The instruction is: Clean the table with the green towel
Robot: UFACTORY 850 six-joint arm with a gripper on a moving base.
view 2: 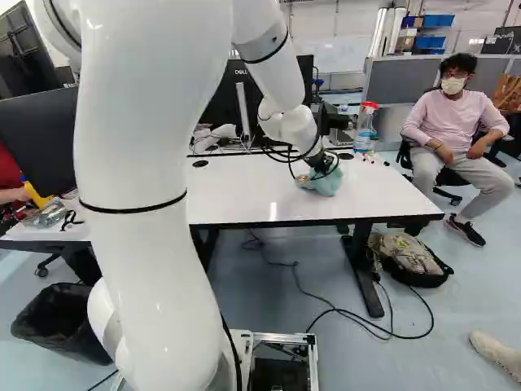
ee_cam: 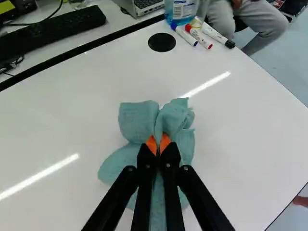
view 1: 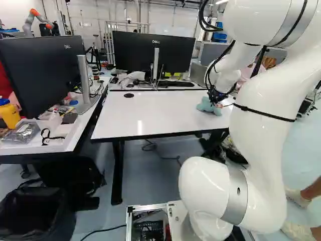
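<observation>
A clear spray bottle (view 2: 365, 126) with blue liquid and a red top stands near the table's far edge. On the side desk at the left of the left base view, a white tray (view 1: 30, 150) bears a clear plastic bag (view 1: 23, 132) and a black strap (view 1: 48, 136), with a yellow bottle (view 1: 9, 114) near them. A black-lined bin (view 2: 59, 324) sits on the floor; what it holds is too dark to tell. The green towel (ee_cam: 134, 120) is bunched up at the top of the white table (view 2: 244, 191), and the gripper (view 2: 322, 168) pinches it, its orange pads pressing the cloth between them from both sides. Markers (ee_cam: 198, 36) lie beside the spray bottle, near a black round cover (ee_cam: 161, 42) set in the tabletop. Behind the table, a desk carries a monitor (view 1: 152, 52) and a black keyboard (ee_cam: 53, 30); a second monitor (view 1: 42, 70) stands on the side desk. A black cable (view 2: 307, 289) runs over the pale floor, near a backpack (view 2: 409, 257) by the table leg. The spray bottle and markers show in the right base view and the wrist view only, and the wrist view alone makes out the blue, red and black marker caps. The left base view takes in the tray more fully, while the right base view gives the backpack whole.
</observation>
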